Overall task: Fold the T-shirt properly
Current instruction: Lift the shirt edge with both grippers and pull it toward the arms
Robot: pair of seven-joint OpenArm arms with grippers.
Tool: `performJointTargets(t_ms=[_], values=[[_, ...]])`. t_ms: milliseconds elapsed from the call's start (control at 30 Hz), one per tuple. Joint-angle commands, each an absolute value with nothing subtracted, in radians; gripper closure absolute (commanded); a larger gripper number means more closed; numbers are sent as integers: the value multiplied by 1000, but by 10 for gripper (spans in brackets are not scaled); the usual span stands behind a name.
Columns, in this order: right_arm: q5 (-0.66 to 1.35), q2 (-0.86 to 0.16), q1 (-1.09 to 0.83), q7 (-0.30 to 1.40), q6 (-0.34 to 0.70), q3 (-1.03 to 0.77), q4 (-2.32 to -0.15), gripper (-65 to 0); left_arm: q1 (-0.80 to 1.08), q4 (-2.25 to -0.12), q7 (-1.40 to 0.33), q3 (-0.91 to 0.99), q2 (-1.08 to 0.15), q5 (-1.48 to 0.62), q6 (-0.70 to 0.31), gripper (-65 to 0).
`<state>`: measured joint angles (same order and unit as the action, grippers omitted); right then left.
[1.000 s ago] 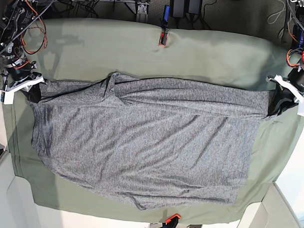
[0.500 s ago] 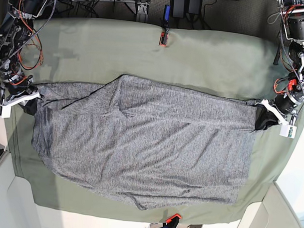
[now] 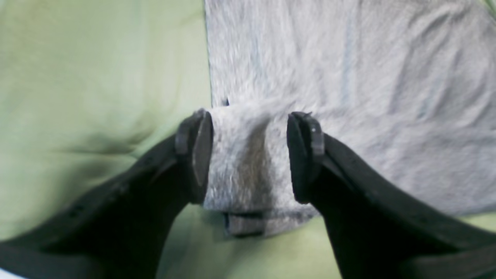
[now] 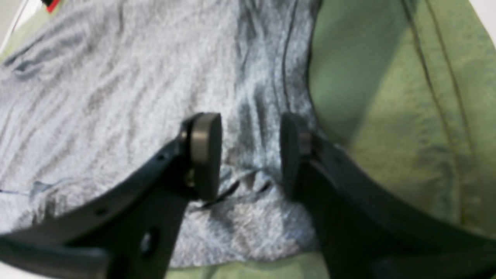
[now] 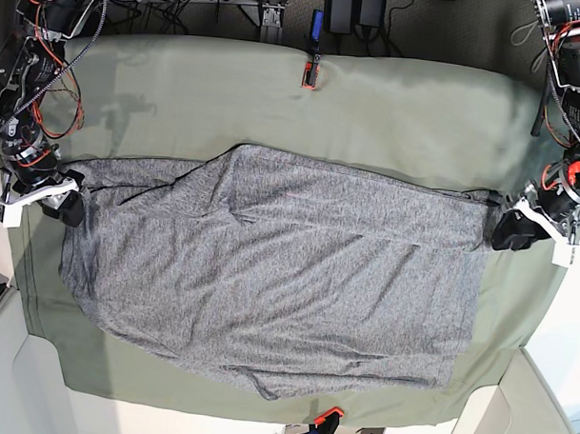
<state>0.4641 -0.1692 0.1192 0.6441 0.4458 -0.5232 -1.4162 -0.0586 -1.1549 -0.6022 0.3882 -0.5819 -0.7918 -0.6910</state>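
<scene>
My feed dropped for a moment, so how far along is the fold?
Done: the T-shirt lies spread across the green cloth, one long edge folded over. In hand: the left gripper and right gripper straddle its corners, jaws parted. Left: the remaining folds; it is far from a compact stack.

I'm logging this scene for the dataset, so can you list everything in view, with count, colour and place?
T-shirt: one, heather grey, spread wide across the middle of the table cloth.
Table cloth: one, olive green, covering the table under the shirt.
Clamp: one, orange and black, at the far edge of the cloth.
Clamp: one, orange and black, at the near edge.
Cables: several, red and black, on the arm at the base view's left.
Left tool: one, black, open, a shirt edge lying between its fingers.
Right tool: one, black, open, over the shirt's other end.
</scene>
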Motion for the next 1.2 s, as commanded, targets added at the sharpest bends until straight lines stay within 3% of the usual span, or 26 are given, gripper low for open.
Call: performJointTargets(t_ms=[0, 200, 500, 733, 900, 1167], values=[[482, -187, 138, 619, 453, -546, -1454, -253, -65, -1197, -616, 425, -607, -855, -698, -335], [543, -188, 92, 698, 460, -664, -1560, -253, 62, -1307, -711, 607, -607, -1014, -698, -335], [519, -185, -20, 656, 456, -680, -1528, -253, 189, -1308, -711, 621, -548, -1019, -698, -335], [512, -186, 11, 641, 452, -670, -1393, -296, 189, -1307, -706, 621, -492, -957, -698, -336], [516, -186, 44, 636, 453, -665, -1337, -300, 180, -1266, -593, 619, -483, -869, -698, -336], [533, -185, 63, 642, 455, -640, -1338, -300, 37, -1088, -564, 537, -483, -804, -698, -354]])
